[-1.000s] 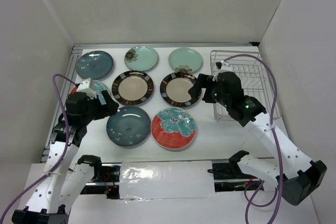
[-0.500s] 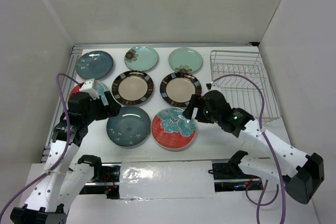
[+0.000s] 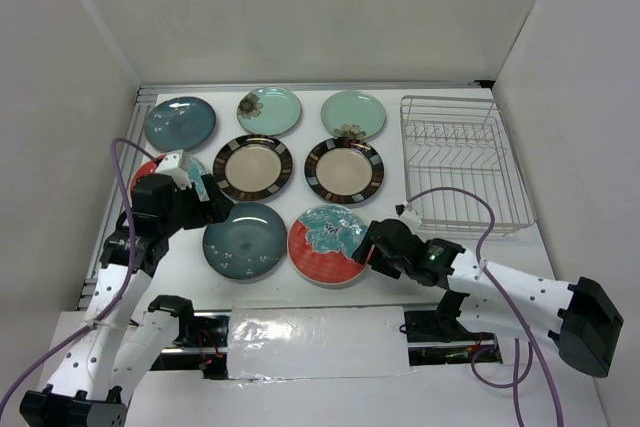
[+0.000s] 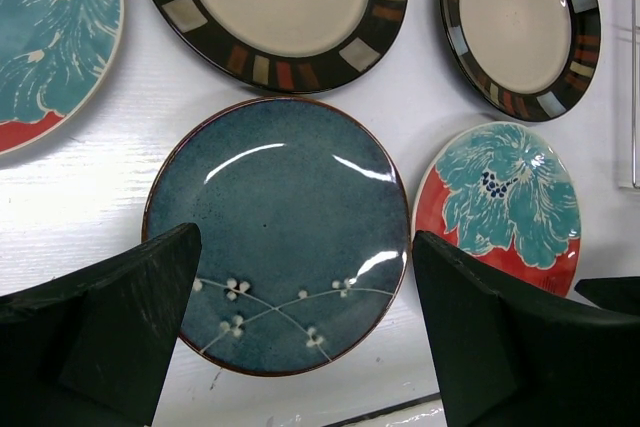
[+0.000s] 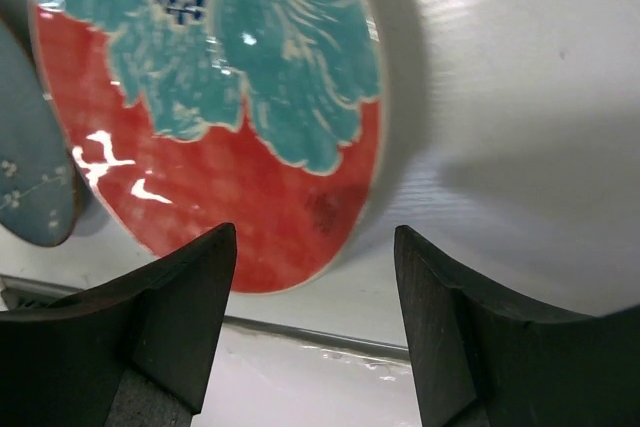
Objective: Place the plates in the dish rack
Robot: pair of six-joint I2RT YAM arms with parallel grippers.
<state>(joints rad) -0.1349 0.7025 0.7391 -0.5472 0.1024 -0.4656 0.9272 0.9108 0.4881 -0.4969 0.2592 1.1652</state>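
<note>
There, the right tool stood partly open astride the rim of the red plate on the surface, gripping nothing; the left tool gaped above the teal plate beside it, rack well apart.

Right fingers at red plate

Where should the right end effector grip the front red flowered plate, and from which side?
Its right rim, approached from the right. The front red plate lies flat on the table, so only the raised edge offers a pinch; the dark teal plate crowds its left, the right is free. The right end effector is lined up on that rim.
</note>
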